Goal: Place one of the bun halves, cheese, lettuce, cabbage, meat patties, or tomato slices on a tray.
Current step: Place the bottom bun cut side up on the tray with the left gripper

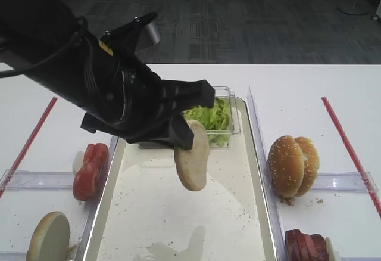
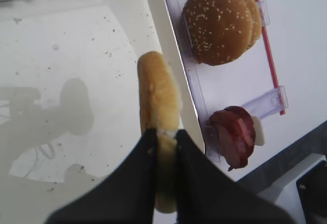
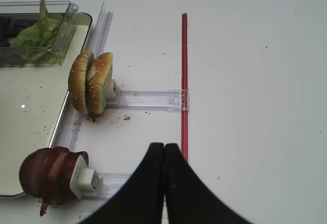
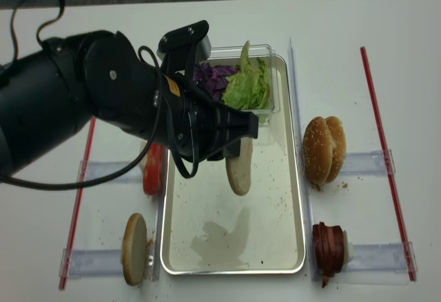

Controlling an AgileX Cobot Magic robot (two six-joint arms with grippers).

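Bun half (image 1: 192, 155), the flat seedless one, hung on edge from the left hand (image 1: 186, 134), whose 2 fingers were clamped on its upper rim. It was in the air, directly below the hand and above the bare, crumb-speckled floor of the tray (image 1: 256, 154), touching nothing else. Beyond the hand, at the tray's far end, sat the clear tub (image 4: 270, 102) with lettuce (image 4: 248, 85) and purple cabbage (image 4: 212, 76). To the hand's left, outside the tray rim, stood the tomato slices (image 1: 90, 170) and another flat bun (image 1: 47, 237); to its right, outside the opposite rim, the sesame buns (image 1: 293, 164) and meat patties (image 4: 329, 247) rested on the counter (image 1: 309, 94).

Right hand (image 3: 164, 157) was parked over the counter, fingers half open and holding nothing.

Judging by this, the placing step was under way but unfinished. Doing it well likely meant lowering until the bun's bottom edge nearly met the tray floor, tilting so it would fall flat rather than roll on its rim, and releasing well inside the rim, short of the tub.
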